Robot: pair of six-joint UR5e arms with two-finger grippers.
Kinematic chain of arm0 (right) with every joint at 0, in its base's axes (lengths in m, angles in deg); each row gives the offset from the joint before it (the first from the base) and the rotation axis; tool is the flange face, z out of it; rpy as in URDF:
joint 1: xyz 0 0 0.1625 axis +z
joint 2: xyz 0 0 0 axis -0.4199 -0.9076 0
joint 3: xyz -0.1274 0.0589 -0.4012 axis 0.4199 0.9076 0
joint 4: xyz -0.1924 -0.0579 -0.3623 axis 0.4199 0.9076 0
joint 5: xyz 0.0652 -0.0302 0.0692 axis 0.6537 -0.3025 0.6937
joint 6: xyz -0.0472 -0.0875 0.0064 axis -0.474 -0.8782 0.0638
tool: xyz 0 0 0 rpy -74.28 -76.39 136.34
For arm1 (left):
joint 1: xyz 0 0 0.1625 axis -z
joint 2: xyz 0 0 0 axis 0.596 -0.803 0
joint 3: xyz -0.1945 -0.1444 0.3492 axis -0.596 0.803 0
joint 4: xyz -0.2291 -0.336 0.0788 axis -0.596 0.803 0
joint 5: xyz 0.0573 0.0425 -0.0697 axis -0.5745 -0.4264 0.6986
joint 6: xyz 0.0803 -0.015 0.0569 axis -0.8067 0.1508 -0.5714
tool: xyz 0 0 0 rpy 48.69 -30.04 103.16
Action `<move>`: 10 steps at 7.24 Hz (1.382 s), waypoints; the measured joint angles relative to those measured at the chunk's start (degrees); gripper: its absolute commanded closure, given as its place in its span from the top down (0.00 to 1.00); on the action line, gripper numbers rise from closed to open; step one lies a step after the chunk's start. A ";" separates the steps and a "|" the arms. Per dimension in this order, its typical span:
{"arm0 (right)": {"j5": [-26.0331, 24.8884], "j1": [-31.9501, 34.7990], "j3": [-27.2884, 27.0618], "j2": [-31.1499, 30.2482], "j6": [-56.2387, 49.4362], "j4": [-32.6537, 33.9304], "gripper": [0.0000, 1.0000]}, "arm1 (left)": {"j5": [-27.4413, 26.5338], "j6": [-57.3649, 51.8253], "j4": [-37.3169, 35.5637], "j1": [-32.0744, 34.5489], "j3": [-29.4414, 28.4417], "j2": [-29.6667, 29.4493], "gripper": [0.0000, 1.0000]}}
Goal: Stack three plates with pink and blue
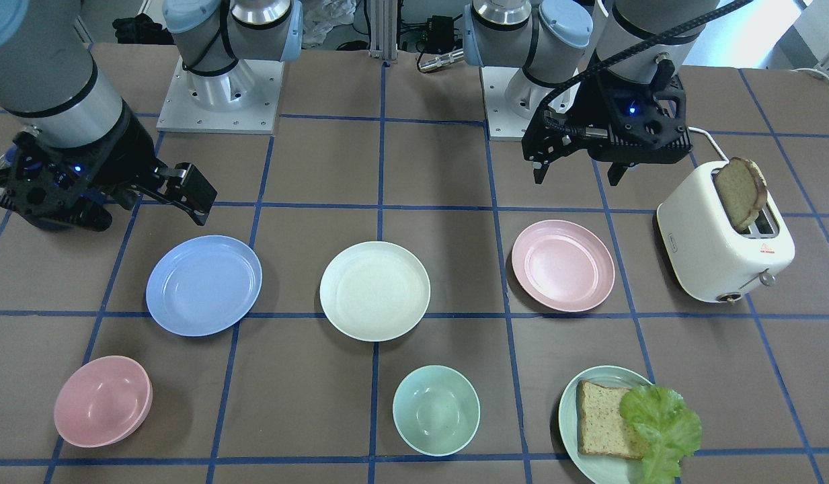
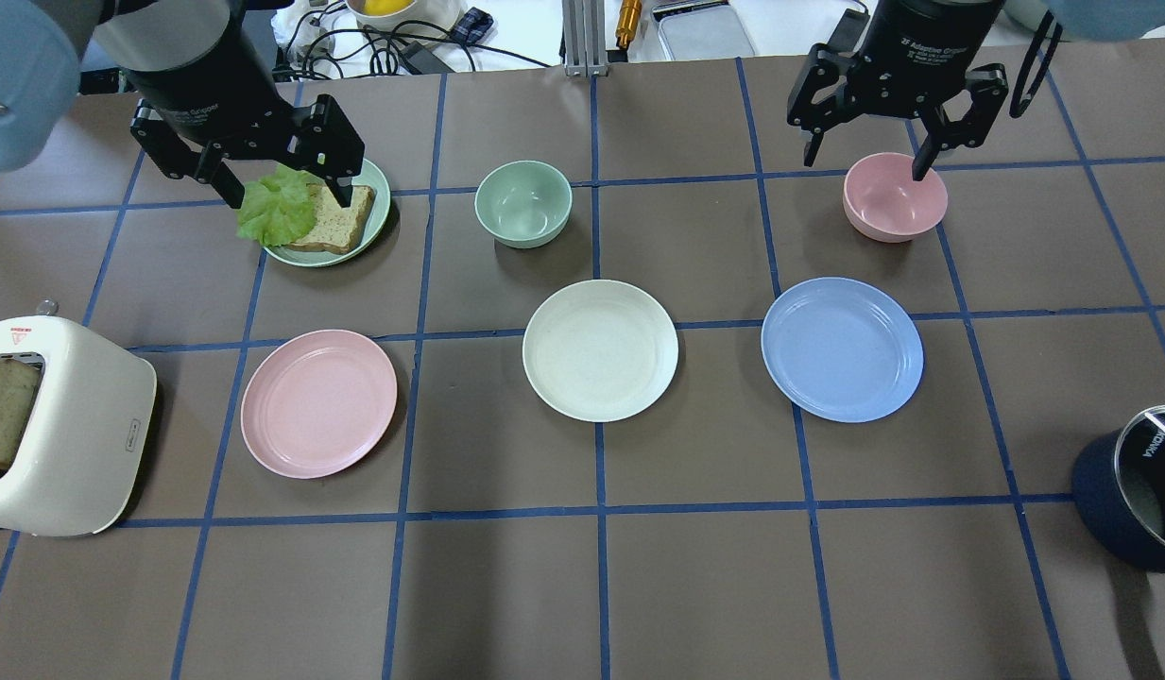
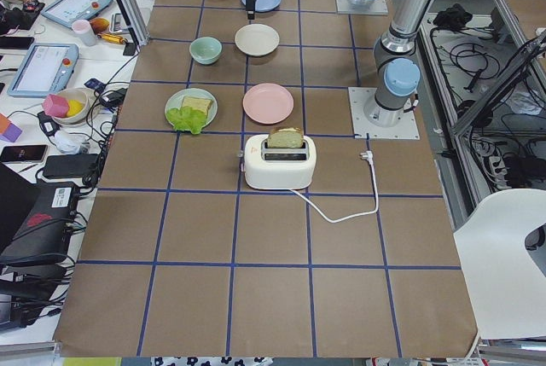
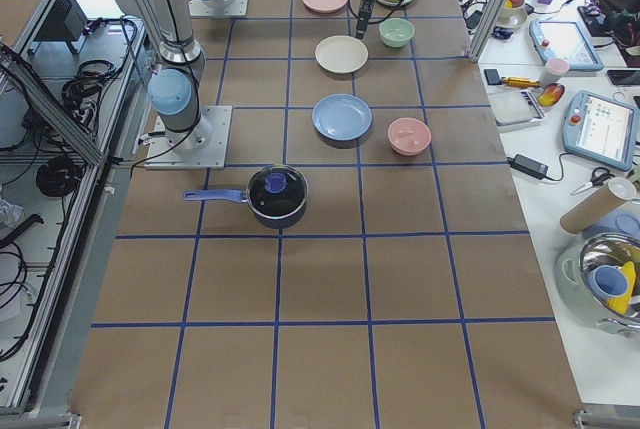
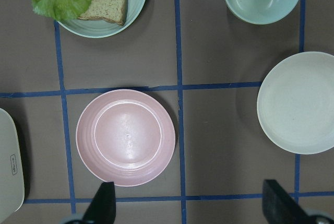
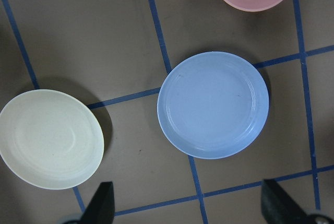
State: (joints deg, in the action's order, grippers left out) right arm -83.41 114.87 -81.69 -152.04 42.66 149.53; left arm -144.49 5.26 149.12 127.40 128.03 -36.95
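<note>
Three plates lie in a row on the brown table, each apart from the others: pink plate (image 2: 318, 403) (image 1: 563, 265) (image 5: 126, 137), cream-white plate (image 2: 600, 349) (image 1: 374, 290) (image 6: 50, 138) in the middle, light blue plate (image 2: 841, 348) (image 1: 204, 284) (image 6: 213, 105). My left gripper (image 2: 284, 194) (image 1: 577, 178) (image 5: 190, 205) is open and empty, held high near the pink plate. My right gripper (image 2: 864, 168) (image 1: 152, 215) (image 6: 190, 205) is open and empty, held high near the blue plate.
A white toaster (image 2: 62, 425) with a bread slice stands beside the pink plate. On the operators' side are a green plate (image 2: 379, 203) with bread and lettuce, a mint bowl (image 2: 523, 203) and a pink bowl (image 2: 894, 198). A dark pot (image 2: 1135, 491) stands at the right edge.
</note>
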 measured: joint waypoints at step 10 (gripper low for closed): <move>-0.30 1.90 -0.09 -0.07 -3.79 0.30 1.00 | 0.62 -0.45 -0.02 -0.70 0.08 -0.06 1.00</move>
State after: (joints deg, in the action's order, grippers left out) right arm -83.70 116.77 -81.78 -152.11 38.86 149.84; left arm -143.87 4.81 149.10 126.70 128.11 -37.01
